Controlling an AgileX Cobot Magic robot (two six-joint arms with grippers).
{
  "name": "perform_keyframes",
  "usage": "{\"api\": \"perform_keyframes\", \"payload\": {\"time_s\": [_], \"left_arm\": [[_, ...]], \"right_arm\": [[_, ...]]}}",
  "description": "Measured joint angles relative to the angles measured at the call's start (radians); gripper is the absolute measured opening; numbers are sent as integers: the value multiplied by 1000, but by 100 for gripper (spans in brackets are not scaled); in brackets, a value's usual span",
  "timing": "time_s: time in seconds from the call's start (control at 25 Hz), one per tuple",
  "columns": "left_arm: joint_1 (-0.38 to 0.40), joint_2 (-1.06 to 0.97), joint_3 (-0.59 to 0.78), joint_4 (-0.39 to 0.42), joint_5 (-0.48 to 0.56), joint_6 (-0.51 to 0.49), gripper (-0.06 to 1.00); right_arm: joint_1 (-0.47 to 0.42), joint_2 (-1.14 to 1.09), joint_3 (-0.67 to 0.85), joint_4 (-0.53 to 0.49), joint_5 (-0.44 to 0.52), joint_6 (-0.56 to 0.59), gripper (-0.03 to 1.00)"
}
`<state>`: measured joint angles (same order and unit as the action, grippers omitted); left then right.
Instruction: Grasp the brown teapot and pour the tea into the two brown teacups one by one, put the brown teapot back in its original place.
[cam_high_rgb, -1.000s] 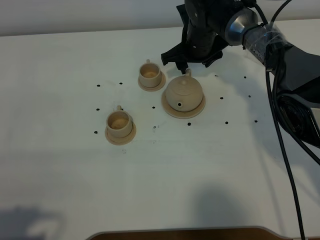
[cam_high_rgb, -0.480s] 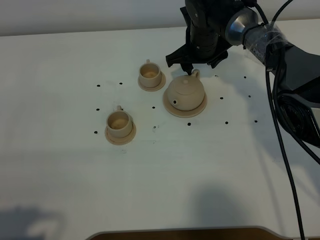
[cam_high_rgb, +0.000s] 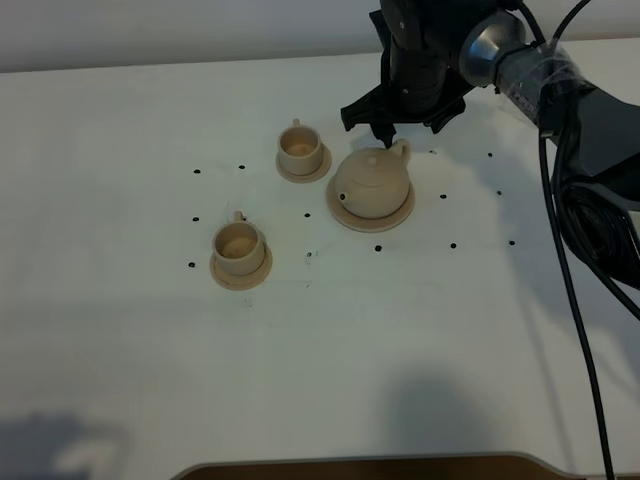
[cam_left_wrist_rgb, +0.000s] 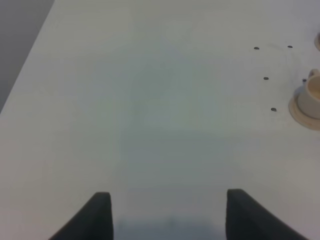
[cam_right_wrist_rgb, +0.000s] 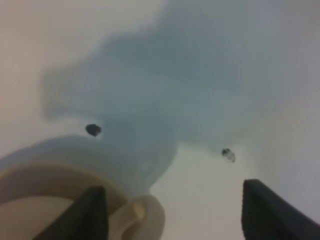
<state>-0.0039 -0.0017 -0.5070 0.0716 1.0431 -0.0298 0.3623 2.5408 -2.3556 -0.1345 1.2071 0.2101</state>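
Observation:
The brown teapot (cam_high_rgb: 372, 185) stands on its wide saucer, the original place (cam_high_rgb: 397, 216), with its loop handle (cam_high_rgb: 400, 150) turned to the back right. My right gripper (cam_high_rgb: 395, 122) hangs open just above and behind that handle, holding nothing. The right wrist view is blurred and shows the handle (cam_right_wrist_rgb: 144, 216) low between the two fingers (cam_right_wrist_rgb: 92, 210). One of the two brown teacups (cam_high_rgb: 301, 148) sits left of the teapot and the other (cam_high_rgb: 239, 243) sits nearer the front left, each on a small saucer. My left gripper (cam_left_wrist_rgb: 167, 220) is open over bare table, with a teacup (cam_left_wrist_rgb: 312, 95) off to one side.
The white table (cam_high_rgb: 120, 330) carries small dark dots around the tea set. The right arm and its black cables (cam_high_rgb: 570, 260) run down the right side. A dark rounded edge (cam_high_rgb: 370, 467) shows at the table's front.
The right gripper has shifted slightly right and back, staying open. The teapot has turned a little on its saucer, its handle now pointing further right.

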Motion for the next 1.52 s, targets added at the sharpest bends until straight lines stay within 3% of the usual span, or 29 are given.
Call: {"api": "perform_keyframes", "payload": {"time_s": [1.04, 1.52], "left_arm": [[0, 0, 0, 0, 0, 0, 53], [0, 0, 0, 0, 0, 5, 53]], "right_arm": [[-16, -159, 281, 5, -2, -29, 55], [-17, -204, 343, 83, 20, -43, 55]]}}
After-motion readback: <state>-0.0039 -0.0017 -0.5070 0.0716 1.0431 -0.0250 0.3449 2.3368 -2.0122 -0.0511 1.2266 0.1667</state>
